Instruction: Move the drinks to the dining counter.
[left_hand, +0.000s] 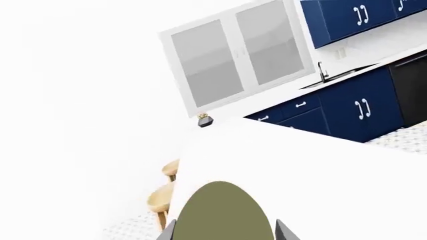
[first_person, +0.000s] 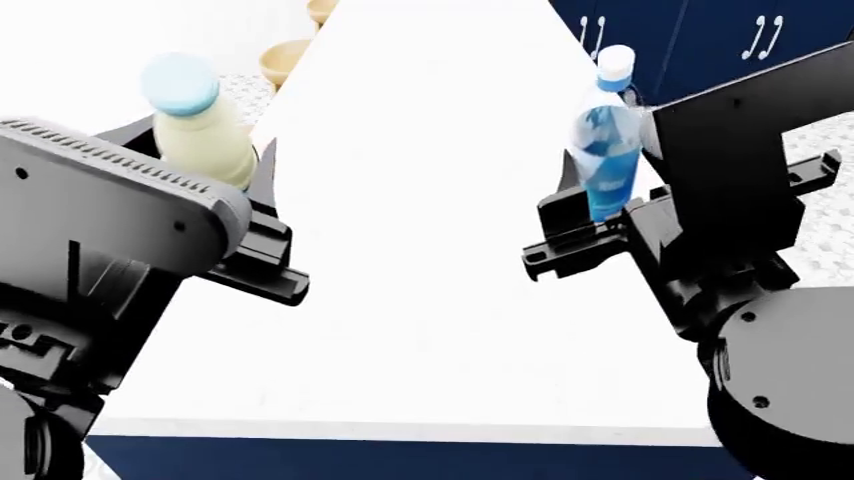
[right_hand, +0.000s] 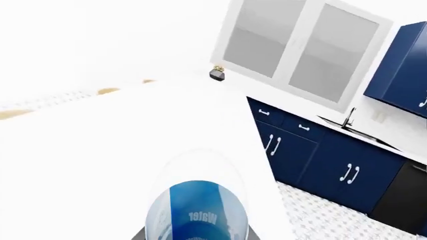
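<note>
Bottles ride in both tools over the long white bench with its navy base, so the step in hand looks like the carry's end, just ahead of setting down. The left tool pinches the cream-coloured bottle with the pale blue cap, upright, near the bench's left edge where the tan stools stand just beyond. The right tool pinches the clear-blue water bottle with the white cap, roughly upright, close to the bench's right edge, with navy cabinets behind it. From the wrist views each bottle fills the lower frame with the white slab stretching ahead; whether either base touches the slab cannot be told. At the far end of the bench sits a small dark pot with a plant, well apart from both arms. The next move, as I judge it, calls for lowering each bottle straight down until its base rests flat, well inside the edges, then spreading the tools and drawing back without tipping the tall, narrow bottles; the slimmer water bottle seems the likelier to topple.
</note>
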